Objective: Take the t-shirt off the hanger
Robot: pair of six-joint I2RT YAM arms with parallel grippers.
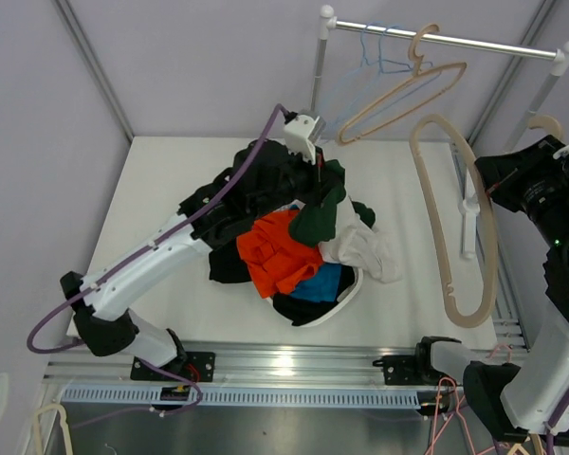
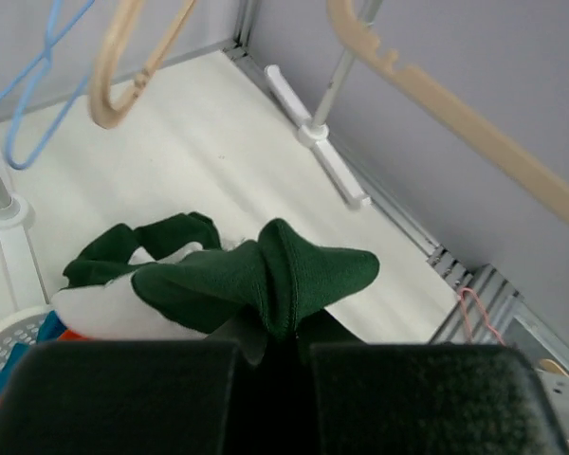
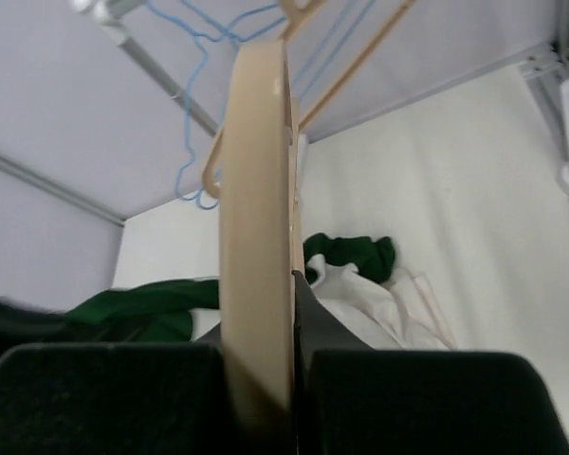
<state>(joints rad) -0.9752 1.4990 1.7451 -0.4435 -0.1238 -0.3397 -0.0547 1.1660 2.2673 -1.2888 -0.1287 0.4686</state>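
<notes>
1. White and dark green t-shirt (image 2: 294, 270) of soft knit cotton is bunched into rounded folds; it hangs clear of any hanger, just above the pile of clothes
2. Its cloth is pinched between the two black, flat-padded fingers of the left gripper (image 2: 275, 346), which are closed tight on a fold
3. Smooth beige hanger (image 3: 256, 190), broad and curved like a long loop, is bare of clothing; it stands on edge between the fingers of the right gripper (image 3: 266, 374), which are clamped against its two faces
4. More than three hangers show, among them the held one, a thinner beige hanger (image 2: 104, 114) and a pale blue wire hanger (image 2: 12, 142), the last two hooked on the shiny metal rail (image 1: 446, 38) at the back
5. One round white plastic basket (image 1: 349, 289) with a perforated wall sits on the matte white table (image 1: 171, 190)
6. Other crumpled garments lie in and over the basket: orange (image 1: 280, 251), blue (image 1: 321, 282) and black (image 1: 229, 265)
7. Two arms are in view, well apart, the left over the basket and the right at the table's right edge
</notes>
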